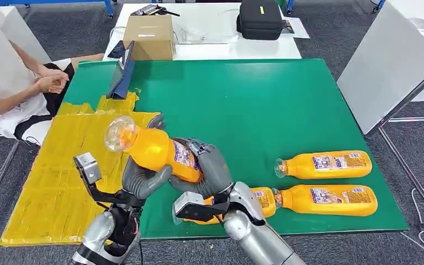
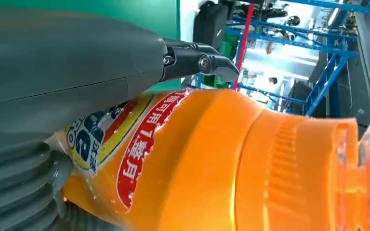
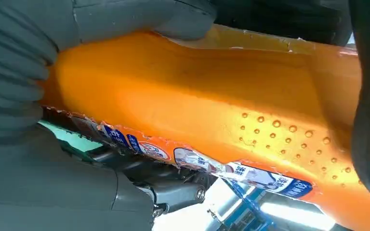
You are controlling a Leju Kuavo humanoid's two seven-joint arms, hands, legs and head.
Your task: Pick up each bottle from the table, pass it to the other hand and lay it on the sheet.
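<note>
Left hand [image 1: 143,179]: wrapped under the held bottle [image 1: 154,149] near its neck, fingers curled around the orange body.
Right hand [image 1: 210,168]: clasped on the same bottle at its labelled lower half, fingers closed over it.
Held bottle: lifted above the green mat [image 1: 265,105], tilted, clear cap end toward the yellow sheet [image 1: 49,182].
Other bottles: two [image 1: 326,164] [image 1: 328,200] lying on the mat to the right, a third [image 1: 262,200] partly hidden behind the right arm.
</note>
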